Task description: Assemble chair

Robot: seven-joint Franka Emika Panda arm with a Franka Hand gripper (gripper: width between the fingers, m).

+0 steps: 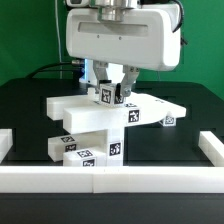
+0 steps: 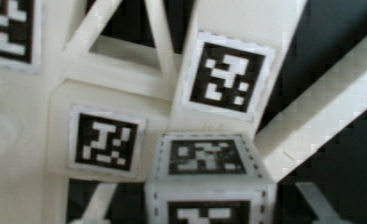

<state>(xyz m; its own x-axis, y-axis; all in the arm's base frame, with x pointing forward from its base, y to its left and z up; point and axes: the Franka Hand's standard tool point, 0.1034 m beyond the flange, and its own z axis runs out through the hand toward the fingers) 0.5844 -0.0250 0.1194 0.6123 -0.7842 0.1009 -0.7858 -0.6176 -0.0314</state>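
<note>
The chair's white tagged parts lie stacked in the middle of the black table. A flat slab (image 1: 80,110) rests across lower blocks (image 1: 85,147), and a long bar (image 1: 150,113) runs toward the exterior view's right. My gripper (image 1: 112,90) hangs straight above the stack, shut on a small tagged white block (image 1: 110,97) that sits at the slab's top. In the wrist view that block (image 2: 206,160) fills the space between my fingers (image 2: 102,195), with tagged slabs (image 2: 224,75) and slanted bars beyond it. Thin dark slits show beside the block there.
A long white border rail (image 1: 110,179) runs along the table's front, with side pieces at the exterior view's left (image 1: 5,142) and right (image 1: 210,148). A small tagged piece (image 1: 168,121) lies under the long bar's end. Green wall behind.
</note>
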